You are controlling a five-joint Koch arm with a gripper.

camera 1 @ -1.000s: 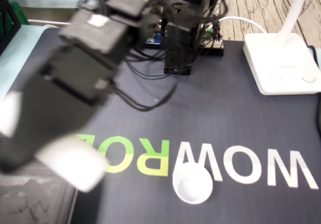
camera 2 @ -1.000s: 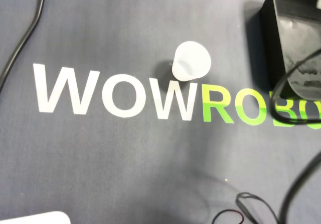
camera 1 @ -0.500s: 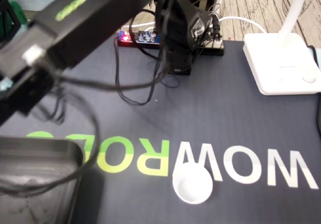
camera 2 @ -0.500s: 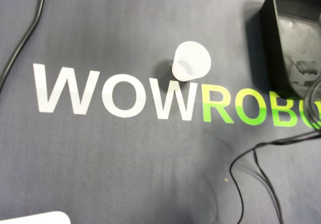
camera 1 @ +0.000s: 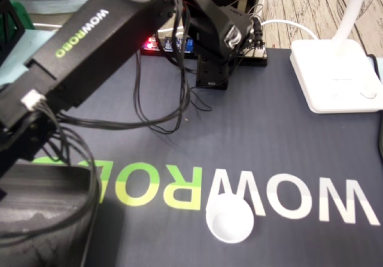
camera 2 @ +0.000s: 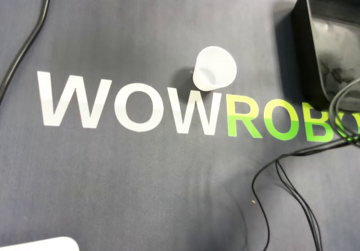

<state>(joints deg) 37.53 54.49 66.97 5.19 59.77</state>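
Observation:
A small white cup (camera 1: 229,219) stands upright on the dark mat just below the white "W" of the printed lettering; the overhead view shows the same cup (camera 2: 214,67) above the lettering. The black arm (camera 1: 102,33) with its "WOWROBO" label reaches from its base (camera 1: 212,69) down to the left edge of the fixed view, over a black tray (camera 1: 42,213). Its gripper lies outside both views. Nothing touches the cup.
A white lamp base (camera 1: 335,75) sits at the back right of the mat. Black cables (camera 1: 149,123) hang from the arm and trail over the mat (camera 2: 292,195). The overhead view shows the black tray (camera 2: 332,43) at its top right edge.
The arm, blurred and close to the fixed camera a second ago, has swung back and to the left, uncovering the black tray. Its cables have shifted across the mat. The cup has not moved.

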